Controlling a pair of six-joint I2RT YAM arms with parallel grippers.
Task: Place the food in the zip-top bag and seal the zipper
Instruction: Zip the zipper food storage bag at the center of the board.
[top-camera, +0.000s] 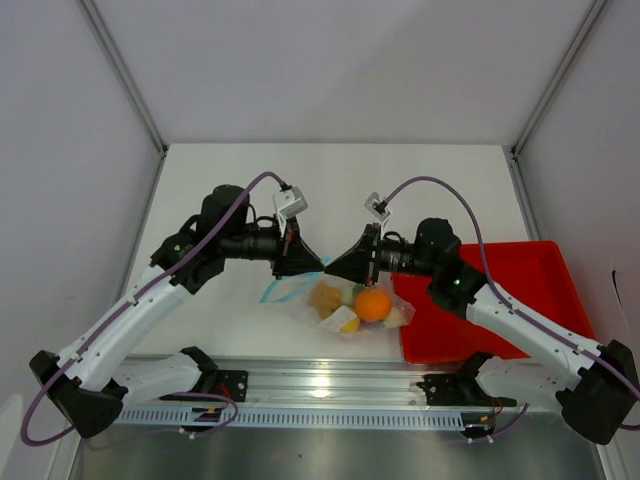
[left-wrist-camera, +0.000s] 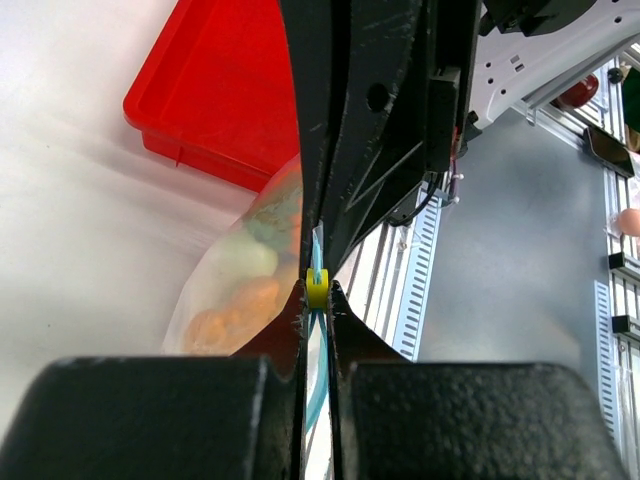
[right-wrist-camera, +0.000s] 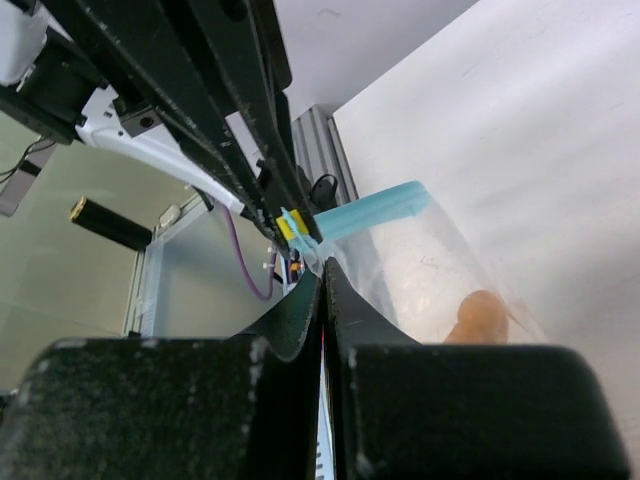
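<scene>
1. Beside the red rectangular tray (top-camera: 530, 290), left gripper (left-wrist-camera: 317, 300) and right gripper (right-wrist-camera: 322, 275) pinch the thin light-blue zipper (right-wrist-camera: 375, 210) of the clear floppy plastic bag (left-wrist-camera: 215, 290).
2. Weight of the toy food (top-camera: 373, 303) inside could drag it free, unsealed.

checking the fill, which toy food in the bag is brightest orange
the round orange toy fruit in the middle; its neighbours look pale yellow or tan
</scene>
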